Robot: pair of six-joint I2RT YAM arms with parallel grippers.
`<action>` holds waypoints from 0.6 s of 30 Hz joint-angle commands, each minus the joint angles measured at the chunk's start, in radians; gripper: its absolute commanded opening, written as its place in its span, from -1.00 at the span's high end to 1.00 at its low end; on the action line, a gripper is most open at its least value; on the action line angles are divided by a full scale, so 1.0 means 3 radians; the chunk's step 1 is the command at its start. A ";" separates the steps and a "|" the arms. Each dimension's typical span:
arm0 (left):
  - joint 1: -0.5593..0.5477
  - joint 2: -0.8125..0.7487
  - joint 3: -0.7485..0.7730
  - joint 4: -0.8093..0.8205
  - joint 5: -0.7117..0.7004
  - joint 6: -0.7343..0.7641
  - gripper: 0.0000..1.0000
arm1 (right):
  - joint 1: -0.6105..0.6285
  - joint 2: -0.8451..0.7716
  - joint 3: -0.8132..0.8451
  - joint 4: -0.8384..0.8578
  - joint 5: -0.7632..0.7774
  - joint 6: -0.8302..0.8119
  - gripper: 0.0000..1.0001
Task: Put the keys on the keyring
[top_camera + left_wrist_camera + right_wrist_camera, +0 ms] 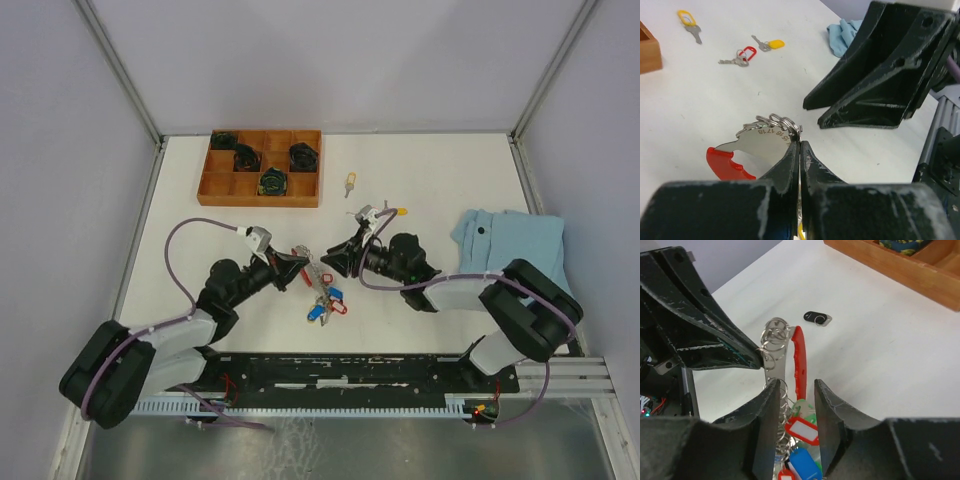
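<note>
The keyring [322, 292] hangs in the air over mid-table: a red curved strap [799, 362], a grey metal band [774, 357] with wire rings, and blue, green and red tags [802, 431]. My left gripper [800, 142] is shut on the band's ringed end [765, 140]; it also shows in the top view [300, 266]. My right gripper [796, 386] is open, its fingers empty, a little to the right of the keyring; it faces the left one in the top view [333, 258]. Three loose keys lie on the table beyond: yellow-tagged [350, 182], red-tagged [368, 213], yellow-tagged [400, 211].
A wooden compartment tray [215, 185] with dark coiled items stands at the back left. A blue cloth [510, 240] lies at the right. A small black fob [816, 317] lies on the table beyond the keyring.
</note>
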 commanded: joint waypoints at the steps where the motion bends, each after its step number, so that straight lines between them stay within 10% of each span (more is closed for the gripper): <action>1: 0.0001 -0.0415 0.0319 -0.0987 -0.0151 0.0687 0.95 | -0.0201 -0.0471 0.0325 -0.1314 -0.0371 -0.0324 0.08; 18: -0.0426 0.0120 0.1175 -0.2138 -0.0360 0.1871 0.95 | -0.0250 -0.0536 0.0871 -0.2365 -0.0589 -0.1016 -0.10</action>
